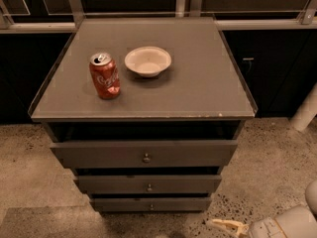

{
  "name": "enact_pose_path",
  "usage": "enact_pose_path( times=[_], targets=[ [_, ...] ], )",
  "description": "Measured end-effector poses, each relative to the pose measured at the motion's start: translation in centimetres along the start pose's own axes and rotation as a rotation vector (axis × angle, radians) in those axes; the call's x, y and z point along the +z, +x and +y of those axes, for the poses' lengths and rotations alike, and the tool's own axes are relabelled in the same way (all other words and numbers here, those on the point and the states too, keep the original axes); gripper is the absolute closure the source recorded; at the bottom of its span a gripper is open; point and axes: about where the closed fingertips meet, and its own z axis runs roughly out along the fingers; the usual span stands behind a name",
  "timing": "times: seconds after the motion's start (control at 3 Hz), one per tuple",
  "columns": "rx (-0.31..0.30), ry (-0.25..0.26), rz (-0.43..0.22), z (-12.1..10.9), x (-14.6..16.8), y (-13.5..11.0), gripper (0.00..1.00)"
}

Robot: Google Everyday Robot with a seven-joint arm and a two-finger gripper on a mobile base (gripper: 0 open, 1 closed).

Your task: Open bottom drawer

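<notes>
The grey cabinet (143, 105) stands in the middle of the view with three drawers, all pushed in. The bottom drawer (124, 205) is the lowest and narrowest-looking dark-grey front, with a tiny round metal knob (151, 207). Above it are the mid-width drawer (114, 184) and the wide top drawer (99, 154). My gripper (227, 227) is at the bottom right edge of the view, low near the floor. It lies to the right of and slightly below the bottom drawer and does not touch it. Its cream tip points left.
A red soda can (104, 76) and a white bowl (147, 61) stand on the cabinet top. Speckled floor (270, 172) surrounds the cabinet. Dark cupboards (267, 63) line the back. A white post (306, 110) stands at the right.
</notes>
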Motion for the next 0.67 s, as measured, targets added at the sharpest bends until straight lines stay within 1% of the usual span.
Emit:
enact_pose_path(
  times=[0.33, 0.67],
  targets=[
    [0.038, 0.035, -0.030, -1.9, 1.6, 2.9, 0.00],
    [0.053, 0.108, -0.063, -7.0, 3.5, 8.7, 0.00]
  ],
)
